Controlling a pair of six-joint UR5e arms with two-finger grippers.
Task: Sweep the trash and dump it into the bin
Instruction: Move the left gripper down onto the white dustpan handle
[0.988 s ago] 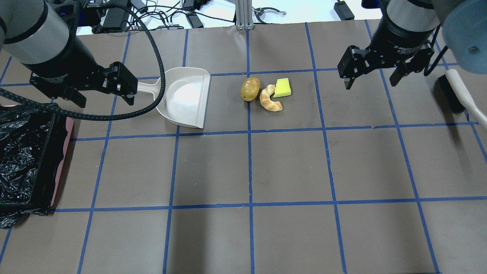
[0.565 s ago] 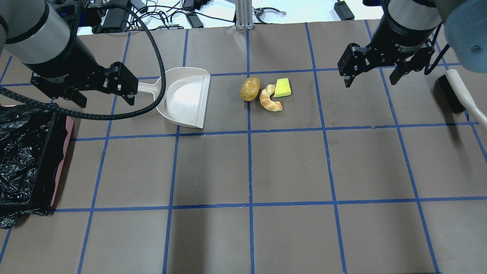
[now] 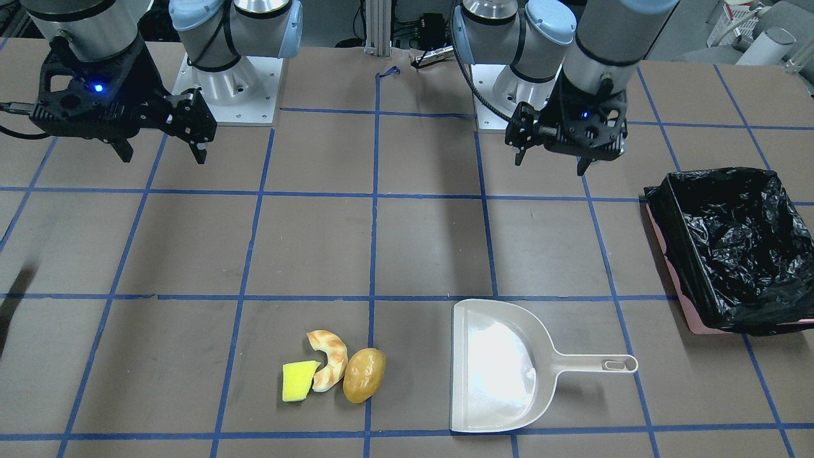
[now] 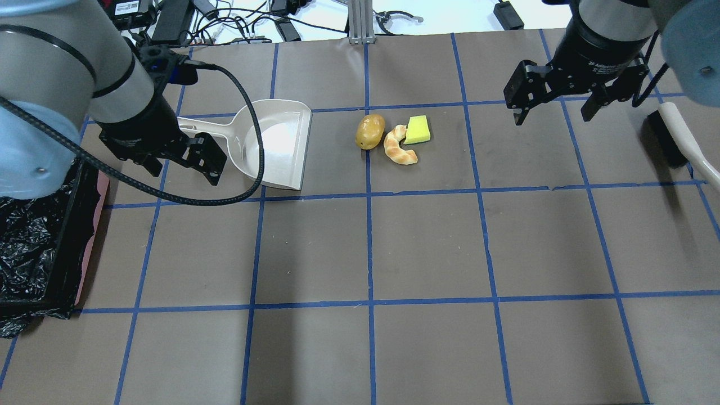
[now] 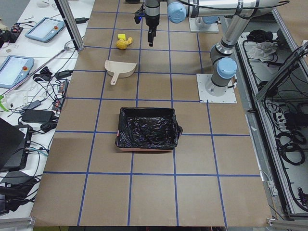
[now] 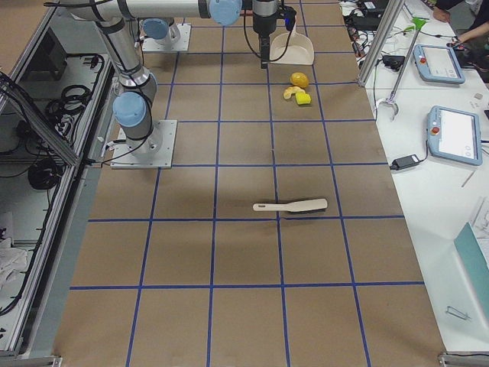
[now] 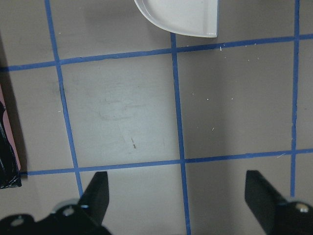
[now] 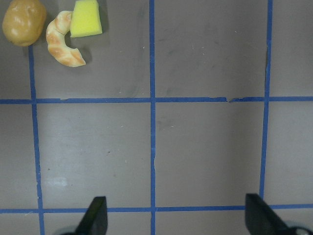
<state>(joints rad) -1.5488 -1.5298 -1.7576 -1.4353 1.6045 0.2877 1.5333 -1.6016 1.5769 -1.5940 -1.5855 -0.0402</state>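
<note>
Table (image 4: 427,247): flat top under a matte grey-brown sheet, with blue tape lines laid in a square grid. Silver aluminium extrusion post (image 4: 358,22) stands upright at the table's far edge, mid-span. Just past that edge is a white bench (image 4: 450,14) with a tangle of black cables and power bricks (image 4: 169,25). The bench runs the full length of that long side and carries a teal-framed tablet (image 6: 437,63), with a second one (image 6: 457,134) further along. Along the table's opposite long side is a grey metal-framed cable trough (image 5: 276,161) holding loops of black cable. Light is even and from above. Shadows on the table are soft-edged.
</note>
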